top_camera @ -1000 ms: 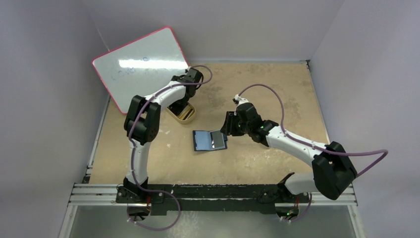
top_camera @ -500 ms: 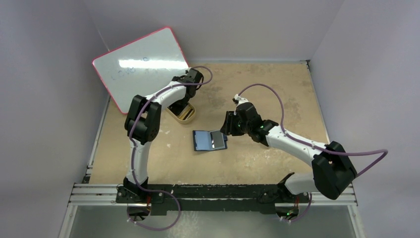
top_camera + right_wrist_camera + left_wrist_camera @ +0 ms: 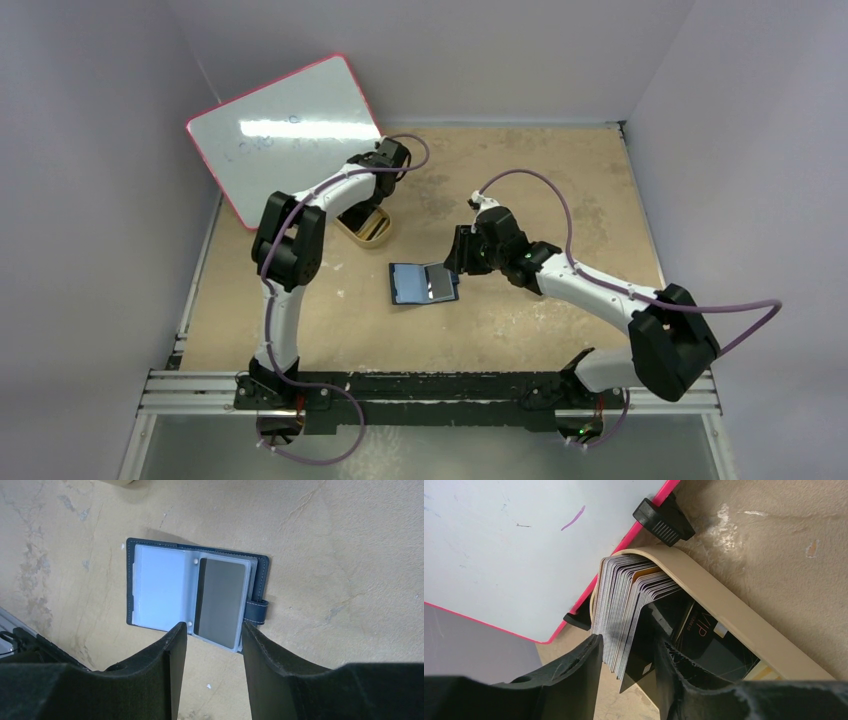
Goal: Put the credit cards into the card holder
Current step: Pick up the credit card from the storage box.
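The wallet [image 3: 424, 283] lies open and flat near the middle of the table [image 3: 540, 190], its pockets facing up. In the right wrist view its left pocket shows pale blue; a grey card [image 3: 221, 600] sits in the right pocket, and the snap tab [image 3: 256, 607] sticks out at 3 o'clock.

The right gripper [image 3: 212, 630] hangs over the wallet from the 3 o'clock side, its jaws part open and holding nothing; one fingertip is seen over the wallet's fold, the other just beside the tab.

At about 10 o'clock from the wallet, well apart from it, stands a gold tin [image 3: 368, 230]; it is just beside the foot of a pink-edged whiteboard [image 3: 285, 125] that leans at 11 o'clock on the table.

The left gripper [image 3: 626, 645] reaches down into this tin; a thick stack of cards [image 3: 619, 600] stands on edge there, fanned and leaning toward the whiteboard, with a dark card lying in the tin behind them.

The left jaws stand one on each side of the near end of the stack; the outermost card looks to touch one finger [image 3: 574, 675]; whether the jaws press the cards or only flank them cannot be told.
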`<action>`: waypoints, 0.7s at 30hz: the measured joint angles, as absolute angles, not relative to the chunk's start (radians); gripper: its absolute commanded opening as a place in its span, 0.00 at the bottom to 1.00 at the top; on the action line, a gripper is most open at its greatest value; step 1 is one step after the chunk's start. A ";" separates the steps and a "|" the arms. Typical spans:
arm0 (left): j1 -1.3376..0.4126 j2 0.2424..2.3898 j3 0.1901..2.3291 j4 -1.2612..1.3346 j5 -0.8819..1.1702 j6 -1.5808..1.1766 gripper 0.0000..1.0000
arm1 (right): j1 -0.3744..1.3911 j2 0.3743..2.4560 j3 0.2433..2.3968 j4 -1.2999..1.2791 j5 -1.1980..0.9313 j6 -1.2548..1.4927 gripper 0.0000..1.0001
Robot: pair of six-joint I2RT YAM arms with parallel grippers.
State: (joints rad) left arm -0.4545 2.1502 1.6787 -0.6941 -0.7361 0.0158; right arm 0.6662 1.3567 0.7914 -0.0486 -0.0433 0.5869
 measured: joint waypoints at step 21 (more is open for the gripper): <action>-0.458 2.137 1.737 -0.770 -0.620 -0.009 0.00 | 0.666 1.368 0.791 -0.049 -0.044 0.582 0.47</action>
State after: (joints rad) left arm -0.4576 2.1368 1.7367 -0.7696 -0.6197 -0.0090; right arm 0.6662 1.3678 0.7914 -0.0486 -0.0444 0.5819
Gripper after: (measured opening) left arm 0.049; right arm 0.472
